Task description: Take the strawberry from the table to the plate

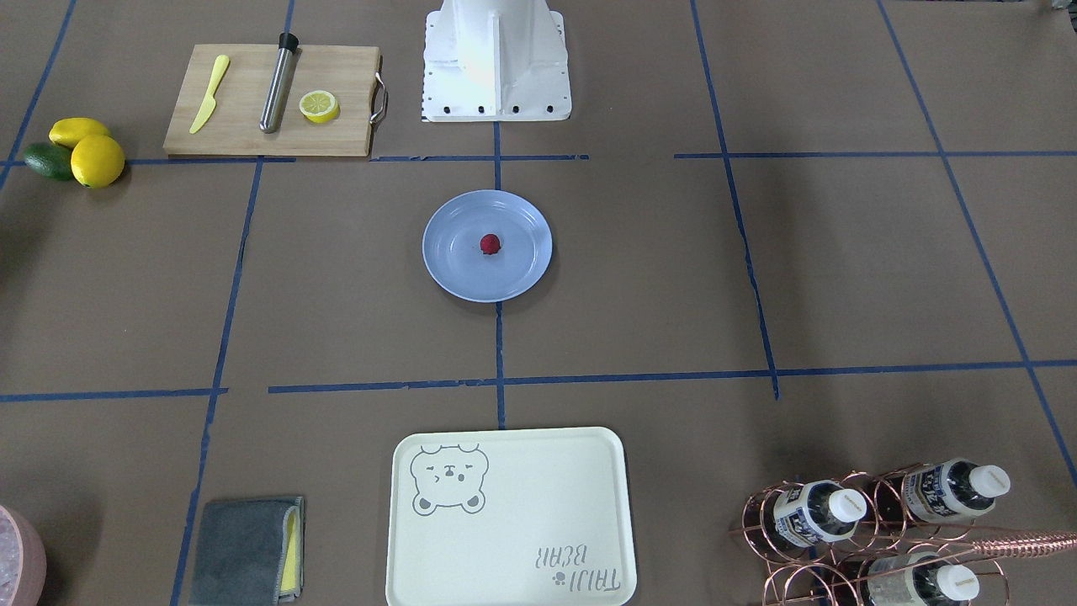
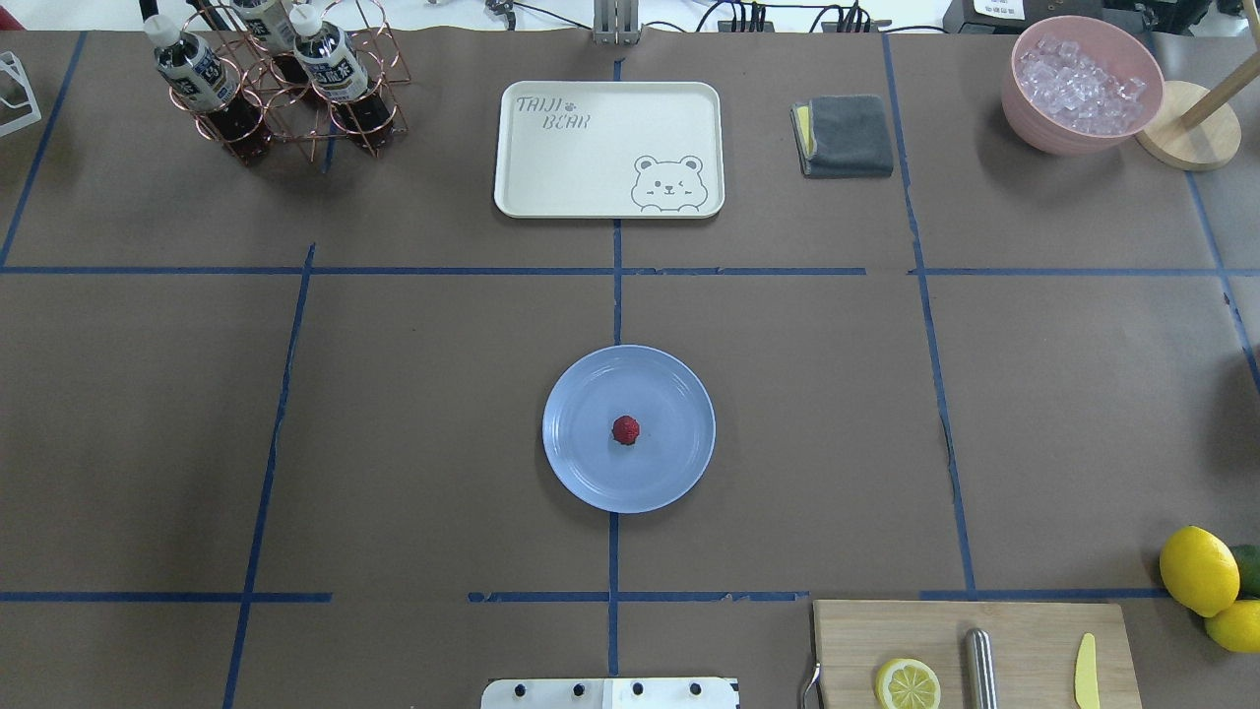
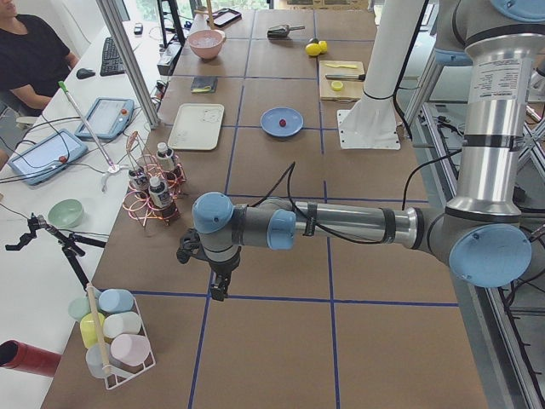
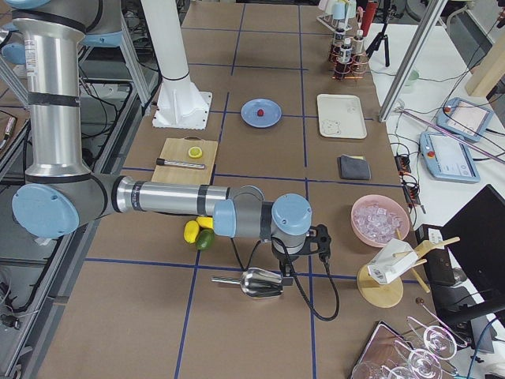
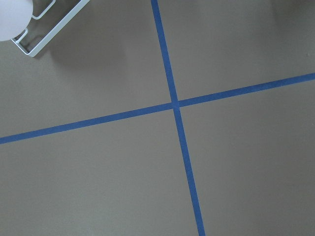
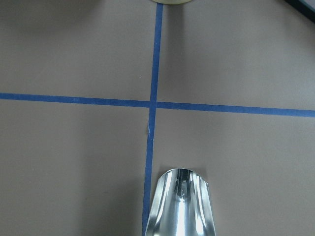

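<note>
The small dark-red strawberry [image 1: 490,244] [image 2: 625,430] lies near the middle of the light-blue plate [image 1: 522,269] [image 2: 669,468], which sits at the centre of the brown paper table [image 1: 841,269]. No gripper appears in the overhead or front views. The left gripper [image 3: 220,290] shows only in the exterior left view, far from the plate [image 3: 294,117] and pointing down at the table. The right gripper [image 4: 286,272] shows only in the exterior right view, above a metal scoop [image 4: 260,283]. I cannot tell whether either is open or shut. Neither wrist view shows fingers.
A cutting board [image 2: 1024,630] carries a lemon half [image 2: 907,684], a metal cylinder and a yellow knife. Lemons [image 2: 1198,570] lie beside it. The bear tray [image 2: 608,148], grey cloth [image 2: 845,135], bottle rack [image 2: 266,79] and pink ice bowl [image 2: 1081,84] line the far edge.
</note>
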Robot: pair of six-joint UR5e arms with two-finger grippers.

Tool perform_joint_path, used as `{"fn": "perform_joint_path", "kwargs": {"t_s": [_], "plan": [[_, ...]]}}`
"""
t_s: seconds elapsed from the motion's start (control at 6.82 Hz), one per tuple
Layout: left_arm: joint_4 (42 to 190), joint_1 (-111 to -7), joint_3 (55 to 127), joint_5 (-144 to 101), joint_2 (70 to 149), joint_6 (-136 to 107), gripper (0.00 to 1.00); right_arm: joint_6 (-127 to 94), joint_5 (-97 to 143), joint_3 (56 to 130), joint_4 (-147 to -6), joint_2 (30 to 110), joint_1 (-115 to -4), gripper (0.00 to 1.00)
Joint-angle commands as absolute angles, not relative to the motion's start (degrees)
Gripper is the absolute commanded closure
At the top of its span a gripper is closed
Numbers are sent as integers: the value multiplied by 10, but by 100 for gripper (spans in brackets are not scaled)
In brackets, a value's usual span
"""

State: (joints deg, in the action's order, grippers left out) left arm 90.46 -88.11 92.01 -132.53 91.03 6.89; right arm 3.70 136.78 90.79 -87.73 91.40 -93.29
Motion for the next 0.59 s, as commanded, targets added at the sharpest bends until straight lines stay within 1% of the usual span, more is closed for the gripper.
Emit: {"fn": "perform_joint_path", "kwargs": {"t_s": [0.0,0.44], "plan": [[900,-896,920,-1325,904,57,0,25,1368,904,-866,915,-933,0],[873,-919,926,-1326,904,56,0,25,1369,908,-866,914,-933,0]]}}
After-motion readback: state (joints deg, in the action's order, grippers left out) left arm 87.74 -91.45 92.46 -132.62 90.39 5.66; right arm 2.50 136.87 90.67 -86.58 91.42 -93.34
